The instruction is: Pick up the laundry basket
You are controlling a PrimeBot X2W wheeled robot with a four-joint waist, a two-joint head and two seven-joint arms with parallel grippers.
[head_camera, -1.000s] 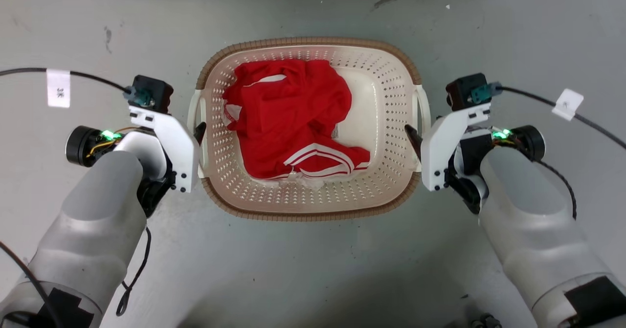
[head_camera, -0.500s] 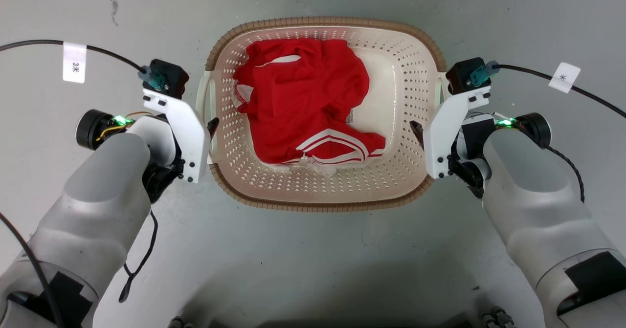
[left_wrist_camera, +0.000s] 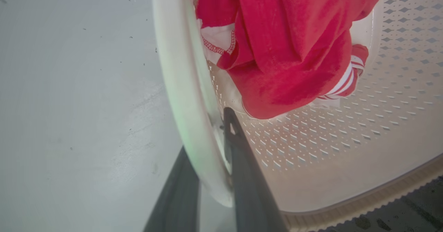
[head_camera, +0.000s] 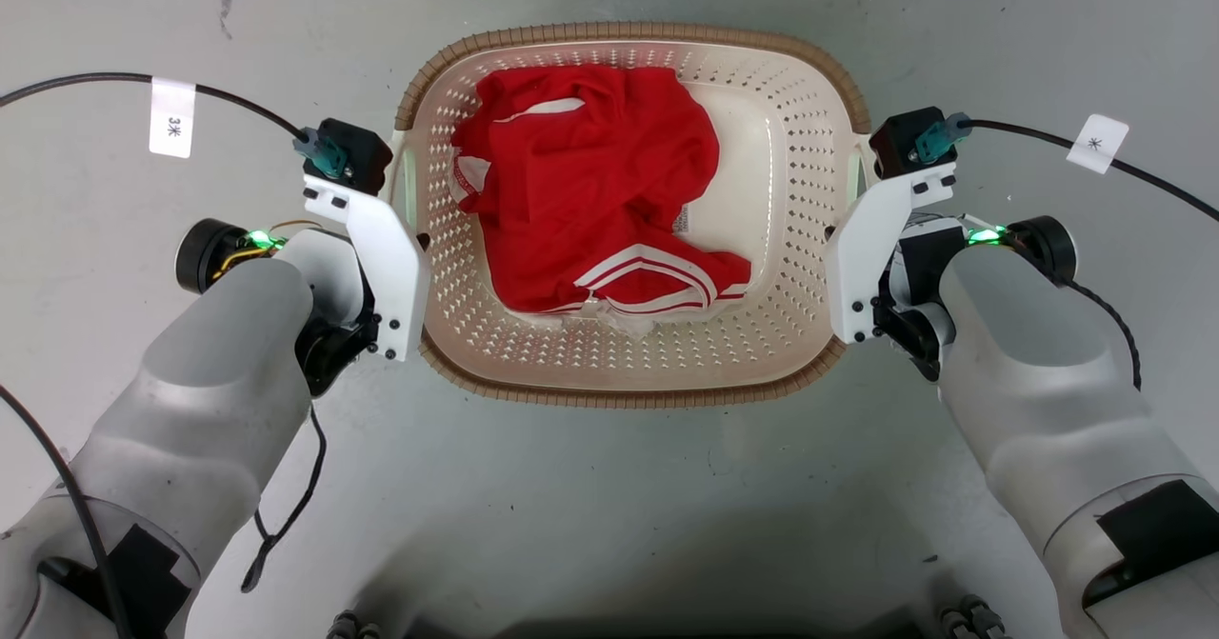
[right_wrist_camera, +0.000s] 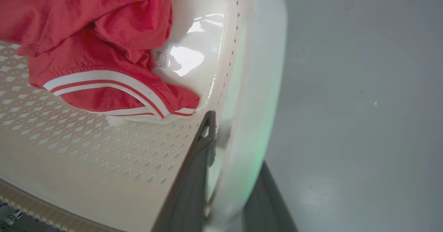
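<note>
My left gripper (left_wrist_camera: 207,135) is at the laundry basket's (head_camera: 619,396) left side, its fingers straddling the white handle (left_wrist_camera: 180,86) and pinching it. The basket is straight ahead between both arms, above the grey floor (head_camera: 609,506) (red garment (head_camera: 590,191) bundled inside); from overhead I can't tell whether it is off the ground. At its right side, the right gripper (right_wrist_camera: 235,142) pinches the other handle (right_wrist_camera: 256,86) likewise. Grasping looks done; next comes an even, level raise with both arms together.
</note>
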